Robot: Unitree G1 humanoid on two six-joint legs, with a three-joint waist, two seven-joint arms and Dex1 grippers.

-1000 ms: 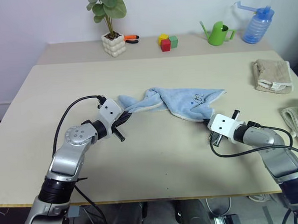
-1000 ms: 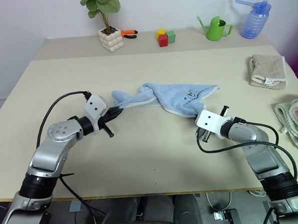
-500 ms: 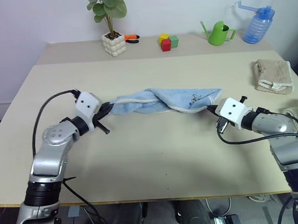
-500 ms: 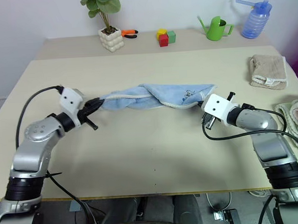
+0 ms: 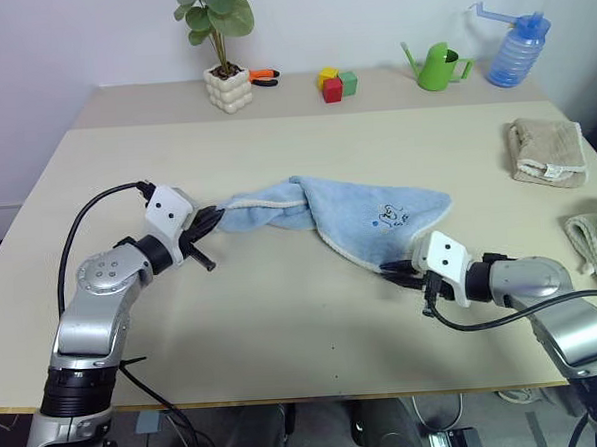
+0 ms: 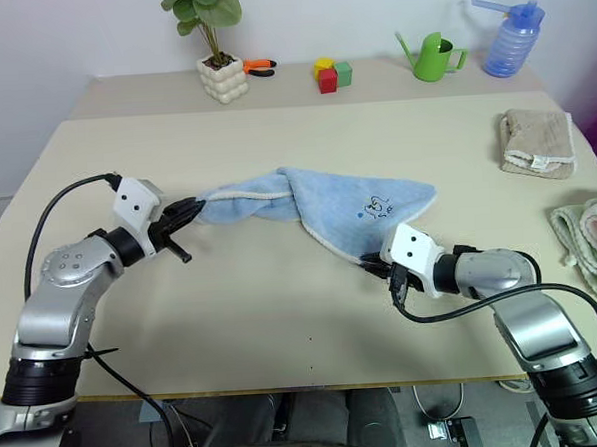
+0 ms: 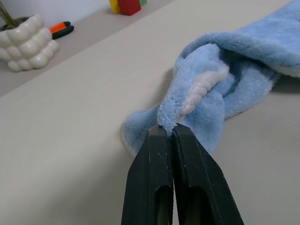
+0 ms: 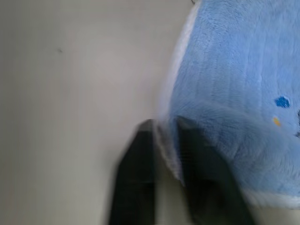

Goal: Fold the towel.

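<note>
1. The towel [image 5: 318,210] lay twisted and bunched near the middle of the table [image 5: 314,323], not yet folded; no neat layer showed, so I judged the task barely begun.
2. The left gripper [image 7: 168,133] had its jaws together, clamped on the towel's 9 o'clock corner by the whitish hem.
3. The right gripper [image 8: 161,129] sat at the towel's 5 o'clock edge, jaws a little apart with the hem between them; whether they gripped it I could not tell.
4. Left to do, as I judged: spread it flat, then bring one half over the other.
5. A beige towel [image 5: 545,150] lay at 2 o'clock and a white-and-pink towel [image 5: 595,240] at 3 o'clock, both well apart.
6. A plant pot [image 5: 226,87], blocks [image 5: 335,83], a watering can [image 5: 436,68] and a bottle [image 5: 515,52] stood along the 12 o'clock side; nothing blocked the work.
</note>
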